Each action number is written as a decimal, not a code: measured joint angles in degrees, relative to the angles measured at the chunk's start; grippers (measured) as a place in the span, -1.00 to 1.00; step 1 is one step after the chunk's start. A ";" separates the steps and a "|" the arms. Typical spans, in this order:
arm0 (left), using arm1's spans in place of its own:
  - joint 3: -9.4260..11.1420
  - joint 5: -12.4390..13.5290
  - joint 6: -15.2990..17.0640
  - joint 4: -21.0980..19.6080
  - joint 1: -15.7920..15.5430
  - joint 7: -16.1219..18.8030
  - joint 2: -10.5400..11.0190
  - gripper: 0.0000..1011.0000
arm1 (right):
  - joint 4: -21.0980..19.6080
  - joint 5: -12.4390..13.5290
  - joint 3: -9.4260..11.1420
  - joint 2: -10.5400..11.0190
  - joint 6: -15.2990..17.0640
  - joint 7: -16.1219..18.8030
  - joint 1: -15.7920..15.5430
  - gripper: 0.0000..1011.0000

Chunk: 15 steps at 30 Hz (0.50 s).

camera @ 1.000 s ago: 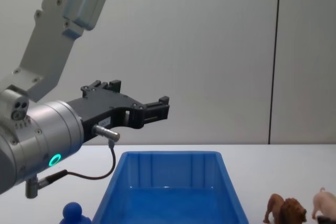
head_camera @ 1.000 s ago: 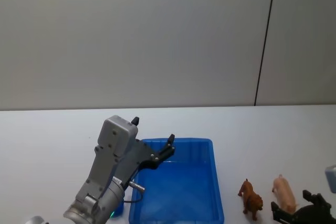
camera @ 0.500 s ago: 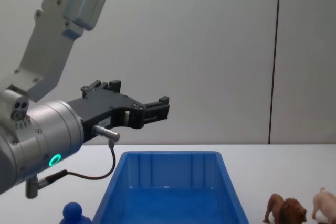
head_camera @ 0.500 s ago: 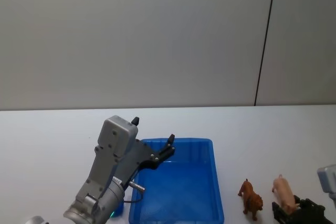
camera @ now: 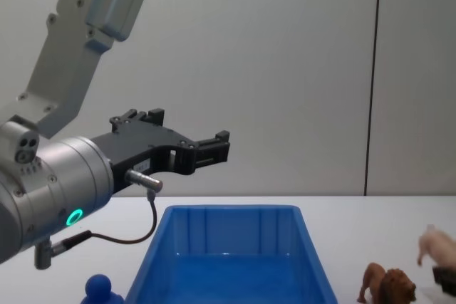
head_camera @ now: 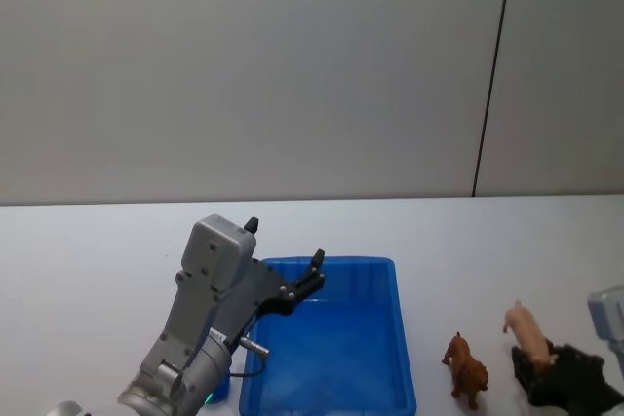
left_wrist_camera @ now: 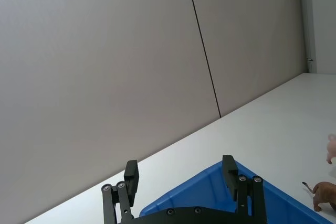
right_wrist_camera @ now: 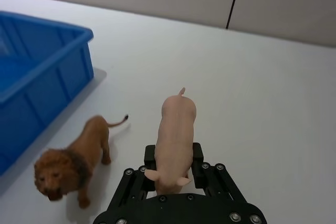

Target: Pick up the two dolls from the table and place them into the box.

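Right end effector [head_camera: 538, 361] grips the pig [head_camera: 526, 334] — lion [head_camera: 466, 369] stands beside it on the counter [head_camera: 97, 241]; left end effector [head_camera: 285, 242], fingers spread, hovers over the box [head_camera: 390, 275].

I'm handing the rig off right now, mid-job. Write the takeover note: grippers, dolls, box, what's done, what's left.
Right gripper: shut on the pig, which is tilted and seemingly just off the table, to the right of the box.
Left gripper: open, holding nothing, hovering over the box's left edge.
Lion: standing on the table between box and pig, untouched.
Done: pig grasped. No doll is in the box.
Left: carry the pig over the box and release it, then pick up the lion and place it too.
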 joint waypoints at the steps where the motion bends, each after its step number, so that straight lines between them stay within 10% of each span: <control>1: 0.00 0.00 0.00 0.00 0.00 0.00 0.00 0.98 | -0.44 -0.50 -0.01 -0.08 -0.33 0.03 0.33 -0.27; 15: 0.00 0.00 0.00 0.00 0.00 0.00 0.00 0.98 | -3.94 -4.39 -0.67 -1.68 -0.58 5.40 5.51 -0.27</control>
